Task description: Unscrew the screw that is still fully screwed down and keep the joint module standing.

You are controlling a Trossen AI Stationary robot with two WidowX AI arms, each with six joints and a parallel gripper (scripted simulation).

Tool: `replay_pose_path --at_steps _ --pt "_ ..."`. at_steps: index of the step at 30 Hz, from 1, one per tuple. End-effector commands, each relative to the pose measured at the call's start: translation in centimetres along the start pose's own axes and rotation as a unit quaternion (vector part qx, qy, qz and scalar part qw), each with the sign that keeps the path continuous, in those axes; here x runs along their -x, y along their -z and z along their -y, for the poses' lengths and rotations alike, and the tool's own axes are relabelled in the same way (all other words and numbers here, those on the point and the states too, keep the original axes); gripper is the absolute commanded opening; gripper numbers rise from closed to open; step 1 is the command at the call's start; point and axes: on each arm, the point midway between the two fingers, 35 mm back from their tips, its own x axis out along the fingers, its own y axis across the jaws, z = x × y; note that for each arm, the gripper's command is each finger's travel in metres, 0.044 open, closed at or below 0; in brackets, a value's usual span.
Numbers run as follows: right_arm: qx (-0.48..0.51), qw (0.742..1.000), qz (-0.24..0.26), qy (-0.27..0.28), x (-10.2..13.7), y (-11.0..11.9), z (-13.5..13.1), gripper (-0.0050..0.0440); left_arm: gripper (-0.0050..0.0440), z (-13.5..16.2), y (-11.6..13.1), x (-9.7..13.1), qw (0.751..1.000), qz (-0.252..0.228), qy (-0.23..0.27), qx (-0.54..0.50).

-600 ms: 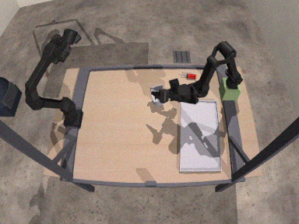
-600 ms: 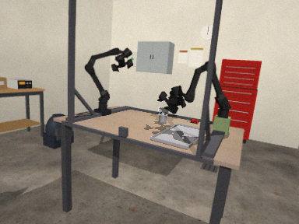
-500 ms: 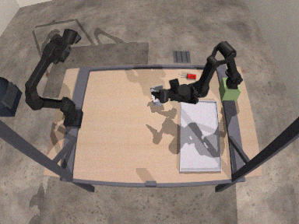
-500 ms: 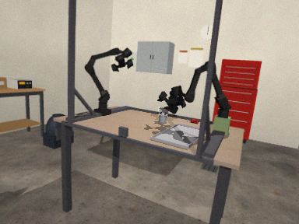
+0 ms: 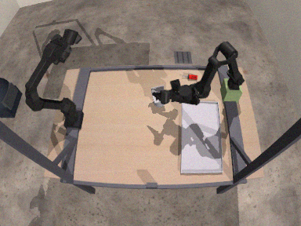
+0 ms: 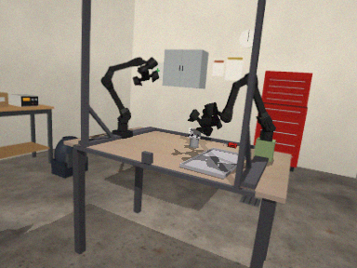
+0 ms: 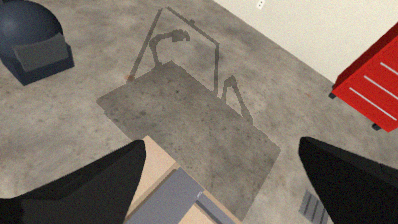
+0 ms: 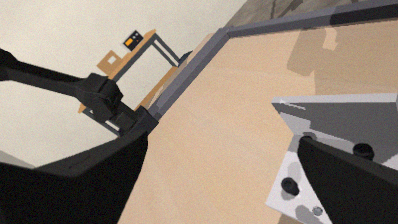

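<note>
Nearest the camera, right gripper (image 5: 157, 96) (image 6: 191, 122) (image 8: 222, 142) wide, nothing held, presumably so I can line up; bracket (image 5: 157, 89) (image 8: 281, 197) just beside one finger. Red-handled tool (image 5: 192, 77) (image 6: 231, 145) lies beyond it, unheld.

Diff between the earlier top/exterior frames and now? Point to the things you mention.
Nothing visibly changed. The right hand (image 5: 157, 96) (image 6: 191, 123) (image 8: 223, 142) is at the joint module (image 5: 157, 103) (image 6: 194, 141), open, nothing taken or let go. The left hand (image 6: 146, 81) (image 7: 220, 146), red-handled tool (image 5: 192, 77) (image 6: 231, 144) and tray (image 5: 201, 173) (image 6: 203, 174) are where they were.
</note>
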Motion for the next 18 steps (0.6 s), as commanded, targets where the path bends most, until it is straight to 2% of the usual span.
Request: replay_pose_path --at_steps 1,11,16,18 --pt "0.010 0.999 -0.007 -0.034 1.1 -1.6 -2.5 0.0400 0.0400 0.7 0.5 0.0 1.000 -0.008 0.027 -0.008" --pt "0.110 0.981 -0.056 -0.148 4.8 -6.4 -10.3 0.0400 0.0400 4.4 3.7 -1.3 0.989 -0.044 0.131 -0.059" --pt "0.110 0.981 -0.056 -0.148 4.8 -6.4 -10.3 0.0400 0.0400 4.4 3.7 -1.3 0.989 -0.044 0.131 -0.059" --pt "0.141 0.973 -0.065 -0.169 6.2 -6.8 -10.3 0.0400 0.0400 5.1 4.2 -1.2 0.984 -0.044 0.157 -0.072"
